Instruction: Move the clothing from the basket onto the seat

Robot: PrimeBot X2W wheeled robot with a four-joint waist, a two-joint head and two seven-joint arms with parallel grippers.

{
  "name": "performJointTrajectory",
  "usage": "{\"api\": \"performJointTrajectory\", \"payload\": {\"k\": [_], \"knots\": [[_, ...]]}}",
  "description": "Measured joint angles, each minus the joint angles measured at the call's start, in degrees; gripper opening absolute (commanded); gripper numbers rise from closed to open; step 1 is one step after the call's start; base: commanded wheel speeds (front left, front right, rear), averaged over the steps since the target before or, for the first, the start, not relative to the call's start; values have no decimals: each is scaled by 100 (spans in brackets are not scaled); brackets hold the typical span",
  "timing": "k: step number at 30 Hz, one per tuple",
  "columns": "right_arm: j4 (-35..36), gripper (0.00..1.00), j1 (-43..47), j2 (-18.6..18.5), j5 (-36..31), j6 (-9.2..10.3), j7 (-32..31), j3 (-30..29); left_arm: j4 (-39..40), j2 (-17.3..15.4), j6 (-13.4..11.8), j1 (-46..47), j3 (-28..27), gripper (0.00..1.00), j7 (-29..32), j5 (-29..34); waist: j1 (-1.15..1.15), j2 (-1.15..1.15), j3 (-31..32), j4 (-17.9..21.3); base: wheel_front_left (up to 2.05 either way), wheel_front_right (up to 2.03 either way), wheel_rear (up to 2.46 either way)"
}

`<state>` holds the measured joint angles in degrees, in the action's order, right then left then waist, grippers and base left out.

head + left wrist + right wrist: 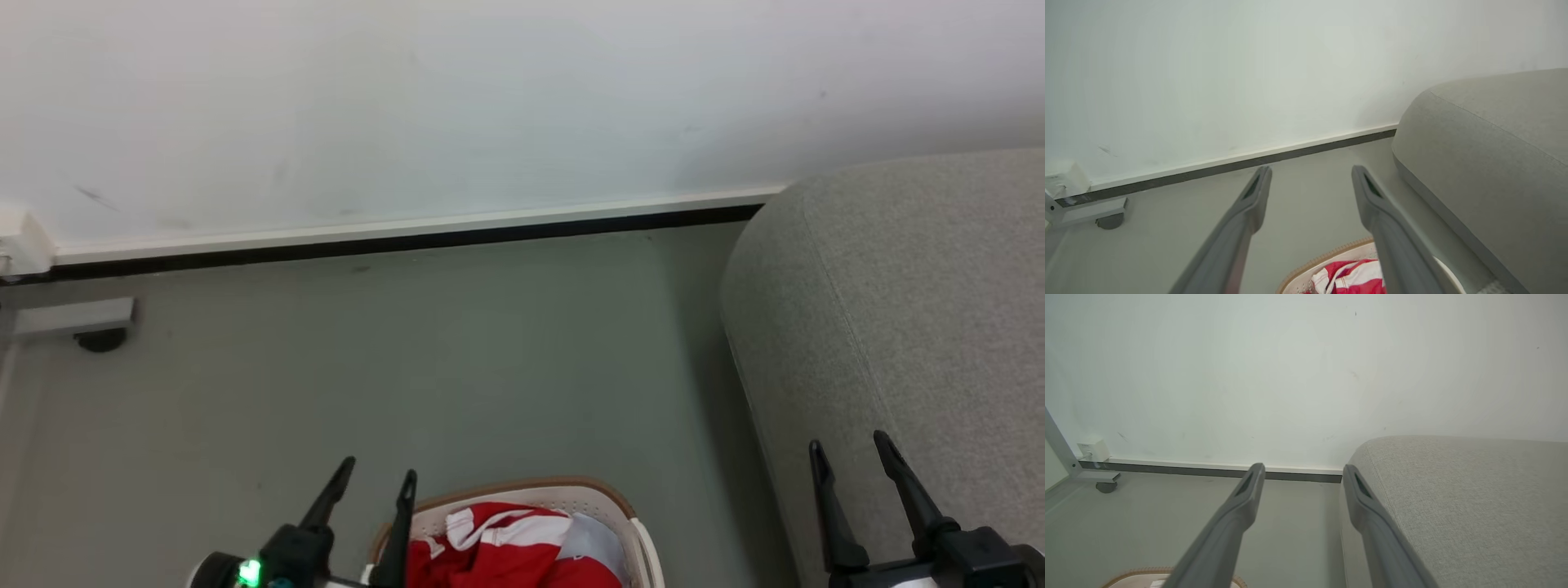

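In the head view, the basket [522, 487] is located on the floor [408, 351] at 6 o'clock, cut off by the bottom edge. The clothing [498, 539] is contained in the basket, with a pale cloth [594, 541] lying against its 3 o'clock side. The seat [898, 310] is positioned at 3 o'clock, apart from the basket. The left end effector [380, 468] is held at 7 o'clock, just beside the basket rim, fingers spread and empty. The right end effector [848, 441] is held at 5 o'clock, before the seat arm, likewise spread with nothing gripped
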<state>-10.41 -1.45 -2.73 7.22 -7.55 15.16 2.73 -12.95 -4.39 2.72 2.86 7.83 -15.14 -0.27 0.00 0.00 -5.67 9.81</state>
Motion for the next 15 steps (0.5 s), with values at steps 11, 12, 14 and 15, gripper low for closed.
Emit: {"api": "performJointTrajectory", "payload": {"k": [11,12,14,15], "knots": [[250,100,-355,-3,166,0,1,156,-1790,-81,365,809,1138,100,0,479,0,0,-726,482,0,0,0],[271,100,-406,-3,190,0,1,185,-2029,-88,382,912,1258,100,0,531,0,0,-812,516,0,0,0],[313,100,-506,-7,224,0,1,234,-2474,-89,409,1113,1467,100,45,653,0,0,-982,578,0,0,0],[334,100,-559,-4,248,0,1,270,-2671,-87,428,1220,1563,100,77,692,0,0,-1072,610,0,0,0]]}}
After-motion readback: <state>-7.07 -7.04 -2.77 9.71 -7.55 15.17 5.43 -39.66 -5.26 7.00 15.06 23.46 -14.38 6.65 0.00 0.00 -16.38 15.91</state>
